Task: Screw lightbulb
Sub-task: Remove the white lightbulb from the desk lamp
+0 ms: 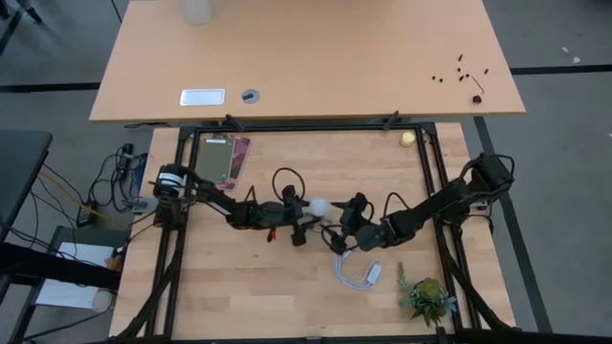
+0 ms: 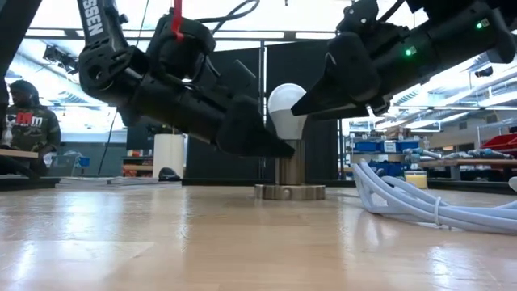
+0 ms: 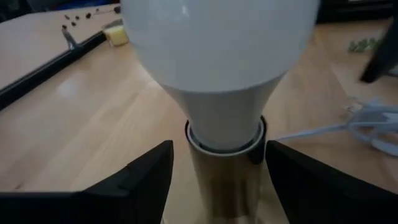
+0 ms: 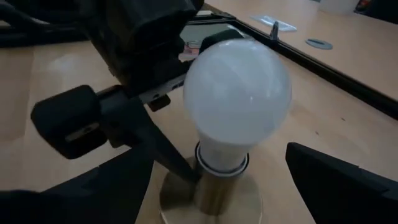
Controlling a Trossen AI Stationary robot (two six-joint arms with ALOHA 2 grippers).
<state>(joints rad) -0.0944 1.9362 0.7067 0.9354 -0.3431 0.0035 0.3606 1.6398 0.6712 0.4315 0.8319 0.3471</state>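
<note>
Overhead cam looks straight down on my whole table (image 1: pixel 287 296). Low cam sits at tabletop level, facing across into the room. Both my wrist cams sit v. close to the lightbulb (image 3: pixel 217 68), from opposite sides; all four views share it.

A long desk (image 1: pixel 306 57) stands beyond the worktable (image 1: pixel 239 287), on grey floor (image 1: pixel 564 143). Bright ceiling lights (image 2: pixel 242 35) hang overhead. A dark panel (image 2: pixel 234 105) rises behind; a seated person (image 2: pixel 28 121) and shelves (image 2: pixel 388 149) flank it.
</note>
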